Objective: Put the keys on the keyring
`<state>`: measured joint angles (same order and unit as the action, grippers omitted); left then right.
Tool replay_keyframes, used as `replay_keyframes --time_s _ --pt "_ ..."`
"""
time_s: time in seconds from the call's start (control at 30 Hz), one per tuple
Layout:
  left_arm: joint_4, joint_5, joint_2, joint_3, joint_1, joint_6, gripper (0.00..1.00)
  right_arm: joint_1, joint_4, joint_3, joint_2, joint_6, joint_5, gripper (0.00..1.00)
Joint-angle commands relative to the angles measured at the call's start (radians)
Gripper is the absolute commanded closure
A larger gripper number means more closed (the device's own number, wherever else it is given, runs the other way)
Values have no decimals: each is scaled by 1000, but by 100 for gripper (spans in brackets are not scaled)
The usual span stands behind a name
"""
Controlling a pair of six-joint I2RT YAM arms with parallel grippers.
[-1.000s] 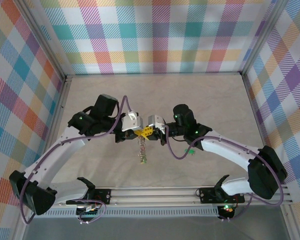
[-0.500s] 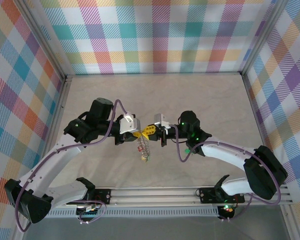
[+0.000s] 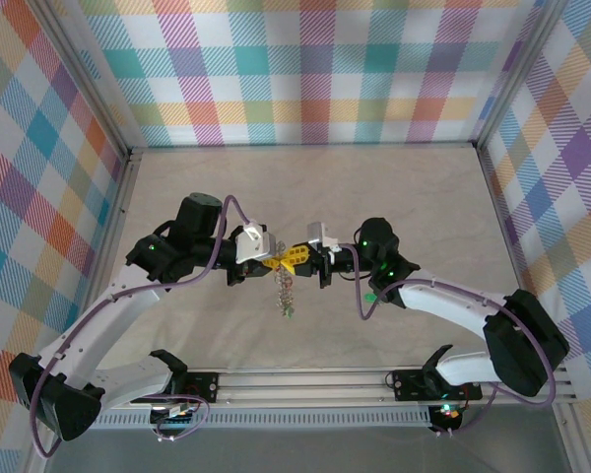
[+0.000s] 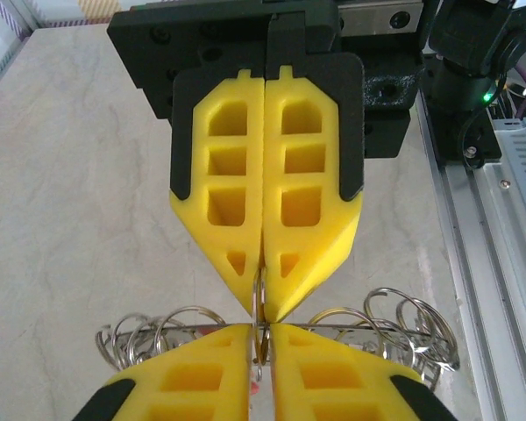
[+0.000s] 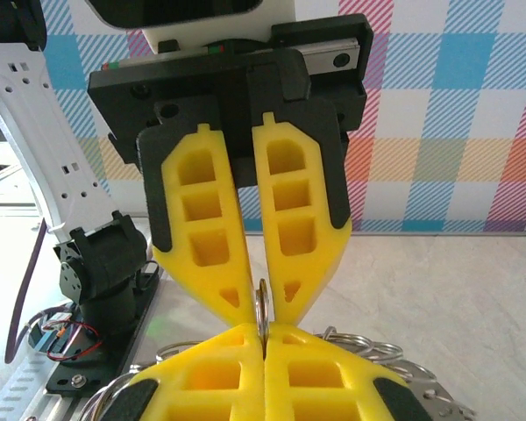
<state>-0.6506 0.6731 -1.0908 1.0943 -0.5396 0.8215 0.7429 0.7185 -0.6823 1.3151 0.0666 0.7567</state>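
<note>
Left gripper (image 5: 262, 307) and right gripper (image 4: 263, 298) meet tip to tip above the table (image 3: 394, 197), the left slightly open around the keyring, the right clamped shut on it, its wire largely hidden between their tips; the keys (image 3: 286, 294) dangle beneath, too small to distinguish individually.

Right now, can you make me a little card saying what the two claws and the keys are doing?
left gripper: slightly open around a small ring, closing
right gripper: shut on the same small ring, tip to tip with the left
keyring: its wire runs across by the tips, little rings strung along it
keys: a bunch dangling from where the grippers meet
</note>
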Motion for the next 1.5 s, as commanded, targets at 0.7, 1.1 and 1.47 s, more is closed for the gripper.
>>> replay_keyframes --time_s 0.7,1.1,1.47 --pt "29 -79 -1 11 14 -21 100 -4 -278 -28 -84 215 -87 71" --pt "-29 -198 -44 7 -6 54 100 -8 -626 -17 -233 81 -545 43" --pt "-129 -273 -115 85 -34 76 100 -270 -1467 -112 -190 -802 -862 54"
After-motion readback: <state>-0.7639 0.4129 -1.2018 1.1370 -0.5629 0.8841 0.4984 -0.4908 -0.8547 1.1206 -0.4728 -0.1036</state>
